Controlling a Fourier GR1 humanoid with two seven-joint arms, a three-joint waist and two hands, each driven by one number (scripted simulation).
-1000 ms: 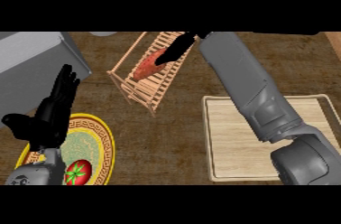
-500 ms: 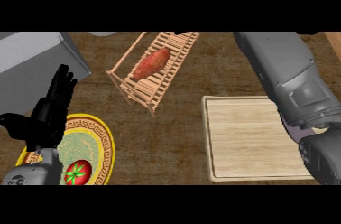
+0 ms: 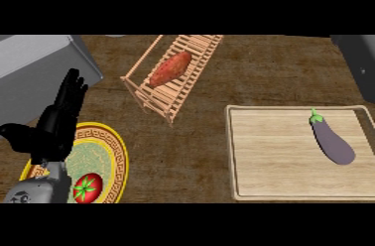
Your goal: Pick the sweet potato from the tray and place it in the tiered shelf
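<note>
I see the sweet potato (image 3: 170, 69) lying on the slats of the wooden tiered shelf (image 3: 150, 96) at about eleven o'clock on the counter (image 3: 242, 76), well apart from the wooden tray (image 3: 278, 175) at four o'clock, where only an eggplant (image 3: 333, 142) lies toward its right side. My left hand (image 3: 55, 126) rests at nine o'clock with its fingers straight and pointing up, holding nothing, just above a yellow-rimmed plate (image 3: 113, 155) that carries a tomato (image 3: 88, 188) at seven o'clock. Of my right arm (image 3: 357, 61) I see only a grey piece at the two o'clock edge, and the right hand is out of sight.
</note>
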